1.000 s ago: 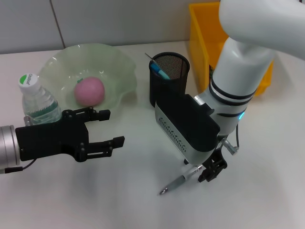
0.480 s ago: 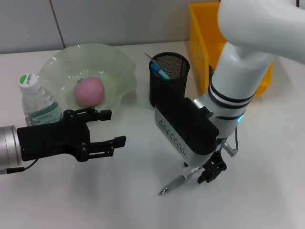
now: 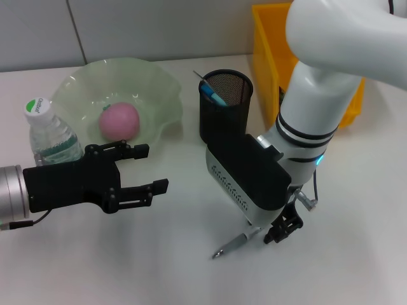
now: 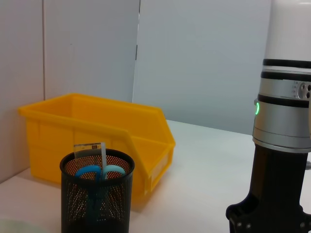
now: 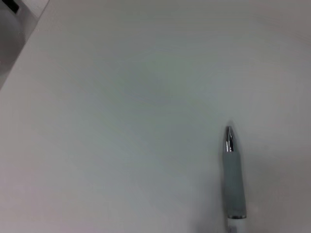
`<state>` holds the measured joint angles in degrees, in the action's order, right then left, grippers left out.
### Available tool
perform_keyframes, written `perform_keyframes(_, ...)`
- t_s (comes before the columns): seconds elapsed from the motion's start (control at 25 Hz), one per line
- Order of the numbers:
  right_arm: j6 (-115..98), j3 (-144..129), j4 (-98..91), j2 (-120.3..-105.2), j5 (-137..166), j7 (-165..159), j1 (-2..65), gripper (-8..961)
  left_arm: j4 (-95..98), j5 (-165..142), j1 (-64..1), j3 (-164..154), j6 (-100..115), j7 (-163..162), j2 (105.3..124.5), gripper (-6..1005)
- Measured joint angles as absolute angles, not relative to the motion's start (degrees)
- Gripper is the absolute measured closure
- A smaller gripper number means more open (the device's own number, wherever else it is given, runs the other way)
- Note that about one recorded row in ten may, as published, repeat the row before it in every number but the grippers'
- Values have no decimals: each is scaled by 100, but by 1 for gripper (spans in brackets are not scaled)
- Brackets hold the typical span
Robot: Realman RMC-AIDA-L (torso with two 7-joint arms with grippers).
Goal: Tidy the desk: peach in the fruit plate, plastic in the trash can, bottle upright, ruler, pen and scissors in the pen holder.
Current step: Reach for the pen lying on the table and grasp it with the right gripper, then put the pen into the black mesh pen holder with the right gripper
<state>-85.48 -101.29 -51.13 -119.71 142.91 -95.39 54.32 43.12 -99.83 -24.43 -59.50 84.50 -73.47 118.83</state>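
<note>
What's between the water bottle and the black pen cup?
In the head view, the green fruit plate with the peach in it lies between the water bottle and the pen cup.

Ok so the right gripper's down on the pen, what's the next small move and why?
Probably finish closing on the pen. The right gripper sits at its back end, and the pen still lies flat on the table. The pen holder stands behind it, so the pen needs height before it can go over the rim. I cannot confirm the grip.
</note>
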Motion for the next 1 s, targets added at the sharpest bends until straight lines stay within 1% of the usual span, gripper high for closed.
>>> perform_keyframes(0.12, -8549, -10167, -5109, -11971, 14291, -9537, 5443, 617, 4313, -9981, -2444, -5950, 8449, -7347, 11883, 213)
perform_keyframes(0.8, -8418, -10180, -4921, -11971, 14317, -9473, 5549, 633, 4316, -9908, -2469, -5959, 8484, -7364, 11882, 213)
perform_keyframes(1.0, -8747, -9804, -5326, -11934, 14260, -9455, 5507, 798, 4359, -9905, -2470, -5959, 8510, -7431, 11880, 213)
